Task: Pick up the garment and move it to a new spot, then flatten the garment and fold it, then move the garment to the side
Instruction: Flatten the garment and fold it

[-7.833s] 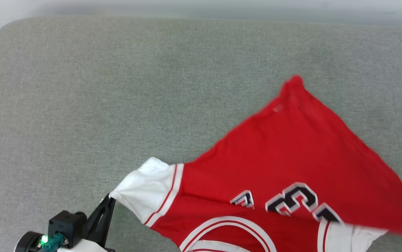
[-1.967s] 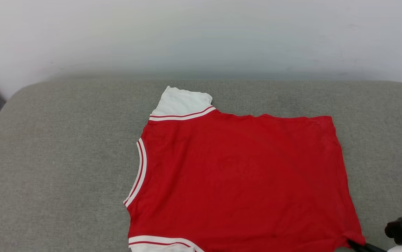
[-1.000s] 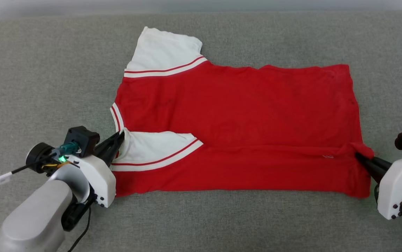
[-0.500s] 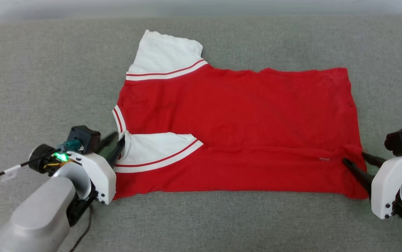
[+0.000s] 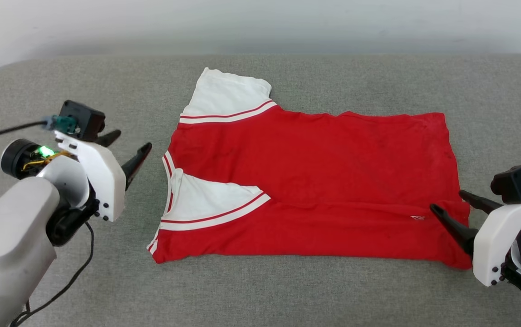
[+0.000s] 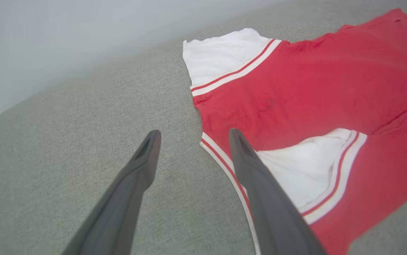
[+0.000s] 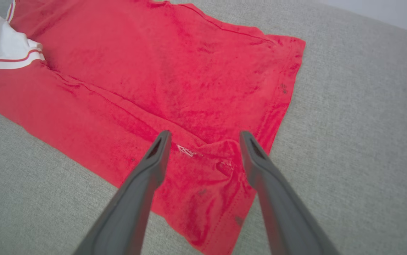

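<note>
The garment [image 5: 315,181], red with white sleeves, lies spread on the grey cushion, collar to the left. Its near long edge is folded over the body, so the near white sleeve [image 5: 206,200] rests on top of the red. The far sleeve [image 5: 228,97] sticks out at the back. My left gripper [image 5: 131,141] stands open just left of the collar, clear of the cloth; the left wrist view has its fingers [image 6: 193,132] over bare cushion beside the garment [image 6: 331,81]. My right gripper [image 5: 447,200] is open above the hem corner, and its fingers [image 7: 205,134] straddle a small pucker in the garment [image 7: 154,71].
The grey upholstered cushion [image 5: 61,272] runs wide on all sides, with bare fabric left, right and in front of the garment. A pale wall [image 5: 260,22] rises behind its far edge. A black cable [image 5: 61,290] hangs from my left arm.
Both grippers went from shut on the garment to open, letting go of the collar end and the hem corner. The left gripper drew back to the left. The camera tilted up.
</note>
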